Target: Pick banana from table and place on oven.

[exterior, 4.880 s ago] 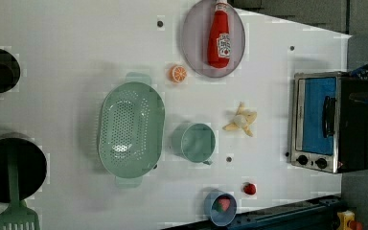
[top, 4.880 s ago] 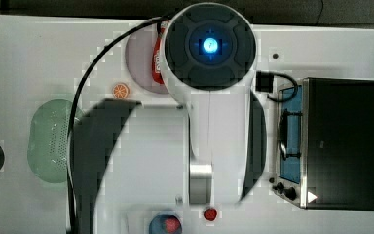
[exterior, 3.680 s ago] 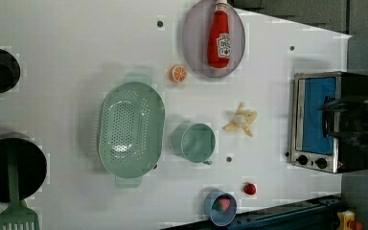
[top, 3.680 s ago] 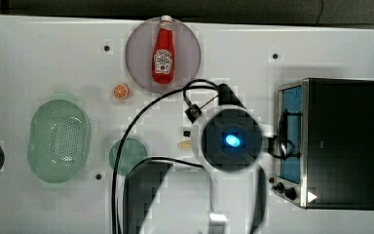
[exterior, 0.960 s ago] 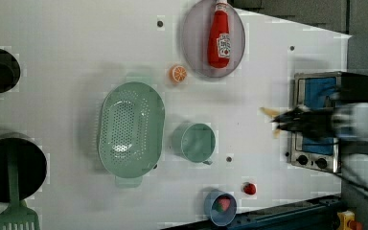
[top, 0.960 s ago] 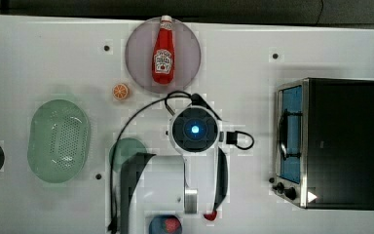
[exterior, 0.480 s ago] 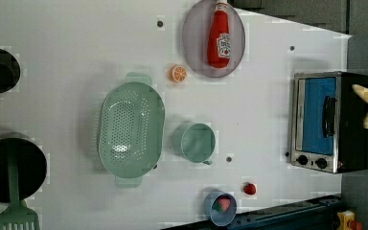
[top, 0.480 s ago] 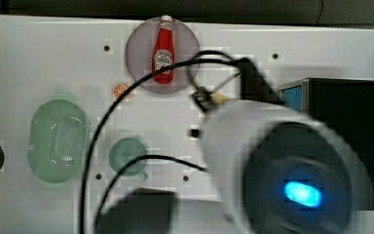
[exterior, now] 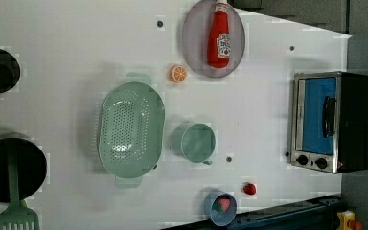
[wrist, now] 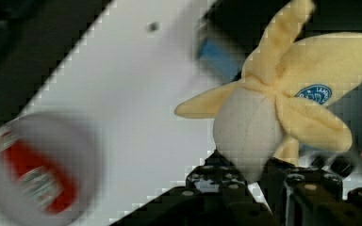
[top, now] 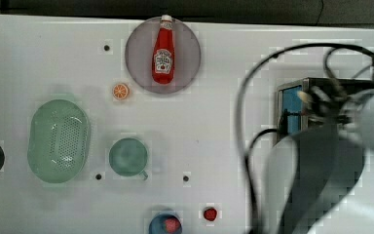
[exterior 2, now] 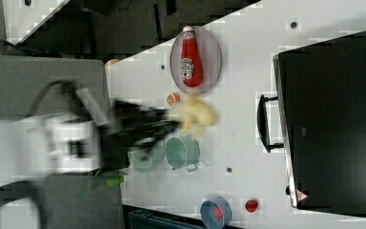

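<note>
Hand clamped on the banana at its greyish middle, peel strips splayed beyond the fingertips. Carried above the bench, arm reaching level, blurred. Oven ahead of the hand; ketchup bottle off to one side.

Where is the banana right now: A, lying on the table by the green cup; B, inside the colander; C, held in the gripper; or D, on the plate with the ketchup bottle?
C: the wrist view shows the gripper shut on the banana, clear of the table.
</note>
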You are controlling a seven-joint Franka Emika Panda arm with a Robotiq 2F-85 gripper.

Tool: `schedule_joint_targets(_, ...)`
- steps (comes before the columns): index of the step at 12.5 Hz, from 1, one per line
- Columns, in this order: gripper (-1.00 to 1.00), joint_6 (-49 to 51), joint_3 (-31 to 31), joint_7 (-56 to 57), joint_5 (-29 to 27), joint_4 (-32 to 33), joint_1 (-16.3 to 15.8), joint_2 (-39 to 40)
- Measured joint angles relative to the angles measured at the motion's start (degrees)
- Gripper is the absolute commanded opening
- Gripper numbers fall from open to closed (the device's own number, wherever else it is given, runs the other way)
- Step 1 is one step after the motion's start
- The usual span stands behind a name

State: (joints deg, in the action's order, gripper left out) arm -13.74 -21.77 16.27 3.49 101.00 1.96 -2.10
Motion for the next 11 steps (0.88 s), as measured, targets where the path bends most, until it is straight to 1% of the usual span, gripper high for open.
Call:
schedule_joint_targets(3, -0.58, -5.18, -8.84, 12.09, -0.08, -0.28, 0.19, 11.60)
schedule_joint_targets(6, -0.58, -8.01, -14.38, 20.63, -0.71, 1.34, 1.06, 18.56)
schedule_joint_targets(7, -0.49, -9.18, -15.25, 23.07, -1.84, 1.40, 1.77, 20.09)
schedule_joint_targets(8, -0.29, -9.64, -15.69, 25.00, -3.12, 1.62, 2.33, 20.99)
schedule_joint_targets(9, -0.07, -10.02, -16.48, 25.89, -3.04, 1.96, 2.29, 21.47)
schedule_joint_targets(11, 0.38, -10.53, -16.00, 26.40, -3.36, 2.85, 2.71, 21.29)
